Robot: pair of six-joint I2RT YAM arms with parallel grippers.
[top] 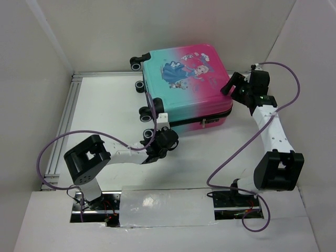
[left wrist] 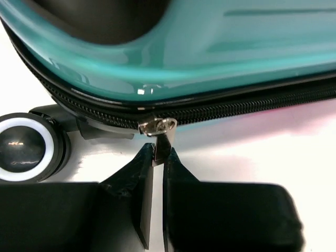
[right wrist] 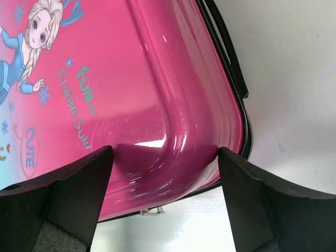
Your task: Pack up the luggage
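Observation:
The luggage (top: 186, 84) lies flat and closed at the back of the table, teal at the left and pink at the right, princess print up. My left gripper (top: 157, 137) is at its front left corner, shut on the metal zipper pull (left wrist: 161, 140) that hangs from the black zipper line (left wrist: 252, 105) under the teal shell (left wrist: 210, 58). My right gripper (top: 231, 84) is open at the luggage's right pink corner (right wrist: 173, 152), its fingers (right wrist: 79, 184) spread over the shell. A second zipper pull (right wrist: 149, 211) shows below the pink edge.
Black wheels (top: 144, 113) stick out along the luggage's left side; one wheel (left wrist: 23, 147) is close left of my left gripper. A metal rail frame (top: 63, 121) runs along the table's left edge. White walls enclose the table. A purple cable (top: 236, 155) loops near the right arm.

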